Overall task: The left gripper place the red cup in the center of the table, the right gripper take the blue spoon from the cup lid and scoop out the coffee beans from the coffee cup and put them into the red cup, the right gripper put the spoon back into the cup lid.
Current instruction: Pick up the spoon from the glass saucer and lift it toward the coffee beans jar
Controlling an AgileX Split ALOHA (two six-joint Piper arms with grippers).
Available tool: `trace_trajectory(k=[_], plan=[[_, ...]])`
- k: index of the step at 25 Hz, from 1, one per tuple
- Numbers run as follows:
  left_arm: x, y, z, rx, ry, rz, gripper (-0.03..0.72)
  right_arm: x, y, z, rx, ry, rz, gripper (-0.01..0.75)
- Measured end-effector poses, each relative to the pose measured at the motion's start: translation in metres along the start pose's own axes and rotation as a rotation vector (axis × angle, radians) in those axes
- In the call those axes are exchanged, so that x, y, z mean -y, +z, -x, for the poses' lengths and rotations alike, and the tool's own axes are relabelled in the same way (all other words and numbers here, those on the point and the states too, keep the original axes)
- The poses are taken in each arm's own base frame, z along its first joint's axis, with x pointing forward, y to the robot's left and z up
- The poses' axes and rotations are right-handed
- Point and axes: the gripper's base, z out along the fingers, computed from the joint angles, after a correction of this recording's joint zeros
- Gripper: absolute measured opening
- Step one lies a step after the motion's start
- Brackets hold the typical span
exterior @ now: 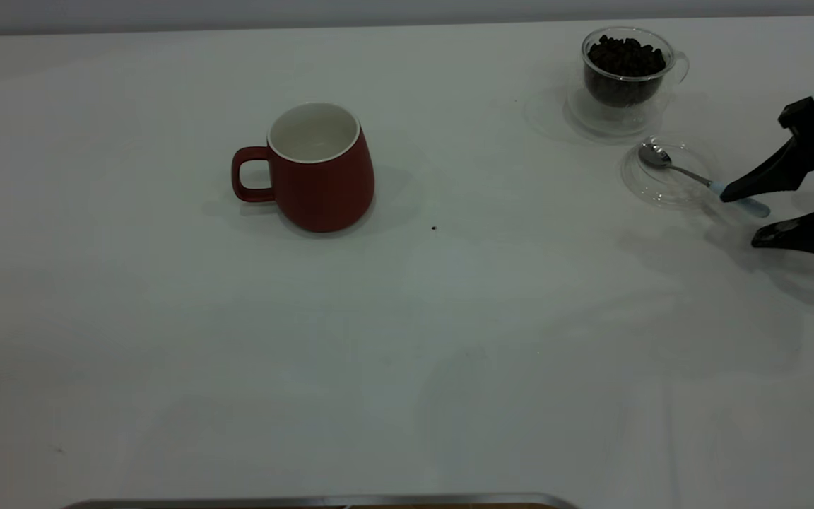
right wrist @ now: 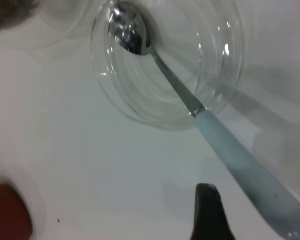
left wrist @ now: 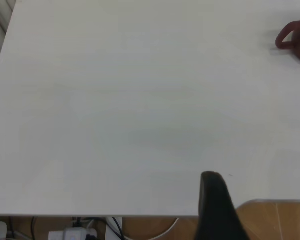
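Note:
The red cup point(exterior: 322, 177) stands upright and empty left of the middle of the table point(exterior: 449, 353), handle to the left. It also shows far off in the left wrist view point(left wrist: 295, 36). The blue spoon point(exterior: 682, 172) lies with its bowl in the cup lid point(exterior: 651, 189) and its handle out over the rim. My right gripper point(exterior: 740, 219) is open around the handle's end, one fingertip point(right wrist: 206, 210) beside the spoon point(right wrist: 240, 160). The coffee cup point(exterior: 626, 71) with coffee beans point(exterior: 624, 56) stands behind the lid. My left gripper shows only one finger point(left wrist: 212, 200), back at the table's edge.
A tiny dark speck point(exterior: 434, 227) lies right of the red cup. A metal-edged object point(exterior: 322, 500) sits at the near edge. Below the table edge in the left wrist view are cables and a power strip point(left wrist: 75, 232).

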Motion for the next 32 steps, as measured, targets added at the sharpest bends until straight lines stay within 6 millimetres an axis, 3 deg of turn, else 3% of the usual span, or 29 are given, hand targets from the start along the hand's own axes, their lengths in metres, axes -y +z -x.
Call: trace_trajectory(k=[8,22,32], plan=[[0.0,0.0,0.0,0.001,-0.002,0.0,0.515,0.0019,0.0047,0.0,-0.011,-0.009,0.013,0.485],[0.0,-0.0001,-0.0001,0.002,-0.002,0.0,0.515,0.0022,0.0022,0.0078,0.01,-0.014,0.028,0.475],[0.0,-0.0001,-0.0001,0.002,0.001,0.0,0.515,0.0,0.0021,0.0072,0.004,-0.015,0.051,0.385]])
